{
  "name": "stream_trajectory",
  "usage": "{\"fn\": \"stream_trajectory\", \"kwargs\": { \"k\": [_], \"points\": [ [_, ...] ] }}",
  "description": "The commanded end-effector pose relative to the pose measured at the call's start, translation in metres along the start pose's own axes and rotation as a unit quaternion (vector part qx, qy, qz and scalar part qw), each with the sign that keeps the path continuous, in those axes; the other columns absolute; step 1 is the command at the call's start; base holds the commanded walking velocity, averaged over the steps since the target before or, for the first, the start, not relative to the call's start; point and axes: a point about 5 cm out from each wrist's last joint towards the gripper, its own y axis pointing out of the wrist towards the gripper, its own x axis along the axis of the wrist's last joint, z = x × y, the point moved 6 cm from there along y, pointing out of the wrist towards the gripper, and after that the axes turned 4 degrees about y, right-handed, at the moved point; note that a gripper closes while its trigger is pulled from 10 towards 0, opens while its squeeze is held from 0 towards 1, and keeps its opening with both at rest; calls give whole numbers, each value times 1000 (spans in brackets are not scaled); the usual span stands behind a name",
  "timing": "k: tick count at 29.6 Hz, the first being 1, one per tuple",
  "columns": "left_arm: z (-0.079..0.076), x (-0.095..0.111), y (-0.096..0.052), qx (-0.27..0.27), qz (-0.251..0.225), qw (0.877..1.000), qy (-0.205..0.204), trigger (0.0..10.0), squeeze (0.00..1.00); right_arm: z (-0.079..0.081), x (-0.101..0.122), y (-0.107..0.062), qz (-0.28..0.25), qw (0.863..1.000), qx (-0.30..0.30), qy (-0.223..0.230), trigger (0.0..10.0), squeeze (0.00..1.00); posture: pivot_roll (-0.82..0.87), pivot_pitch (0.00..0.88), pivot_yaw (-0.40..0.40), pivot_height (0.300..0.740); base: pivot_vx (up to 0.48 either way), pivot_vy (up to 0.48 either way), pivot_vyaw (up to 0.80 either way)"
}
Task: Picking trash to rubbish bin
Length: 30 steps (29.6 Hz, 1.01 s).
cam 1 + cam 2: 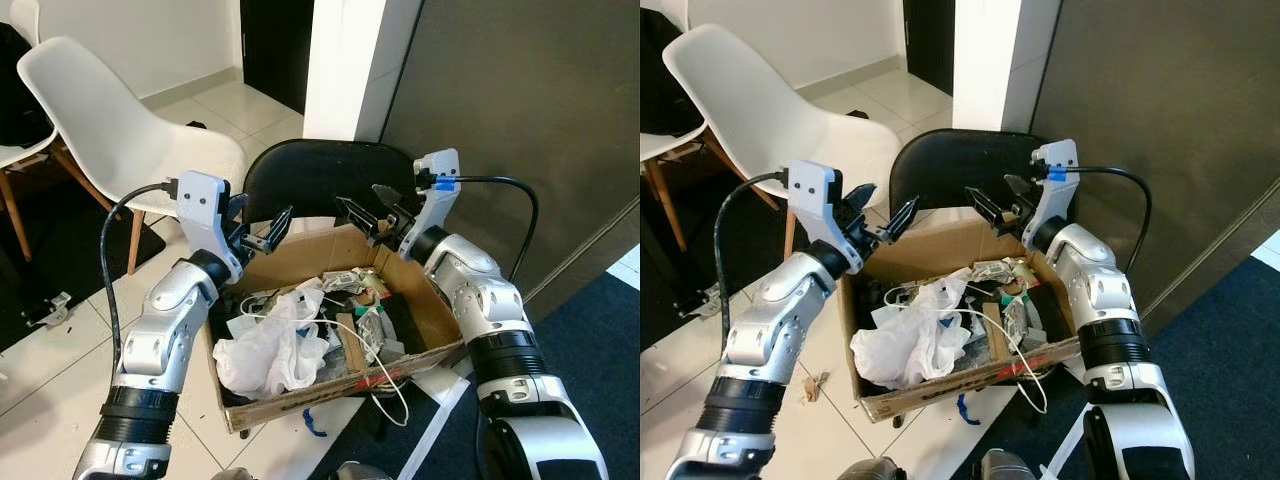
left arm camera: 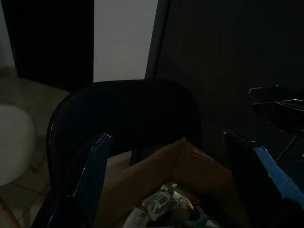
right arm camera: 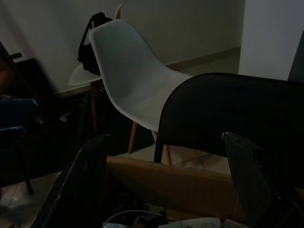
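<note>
A cardboard box (image 1: 425, 300) heaped with trash is seen on a black chair (image 1: 330, 175). A white plastic bag (image 1: 270, 345) lies at its near left, below and nearer the left gripper (image 1: 262, 228). Both the left and right gripper (image 1: 372, 212) are spread wide, empty.

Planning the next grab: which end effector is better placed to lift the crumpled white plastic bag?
Left end effector, probably: the crumpled white plastic bag fills that side of the cardboard box.
</note>
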Motion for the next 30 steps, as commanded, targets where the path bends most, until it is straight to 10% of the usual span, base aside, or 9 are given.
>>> {"fn": "stream_trajectory", "kwargs": {
  "k": [1, 30],
  "points": [
    [-2, -3, 3, 3, 0, 1000, -4, 10000, 0, -4, -3, -3, 0, 1000, -9, 9, 10000, 0, -25, 0, -60, 740, -274, 0, 0],
    [-4, -9, 6, 2, 2, 1000, 1, 10000, 0, -4, -8, -2, 8, 1000, -11, 11, 10000, 0, -27, 0, -65, 740, -281, 0, 0]
  ]
}}
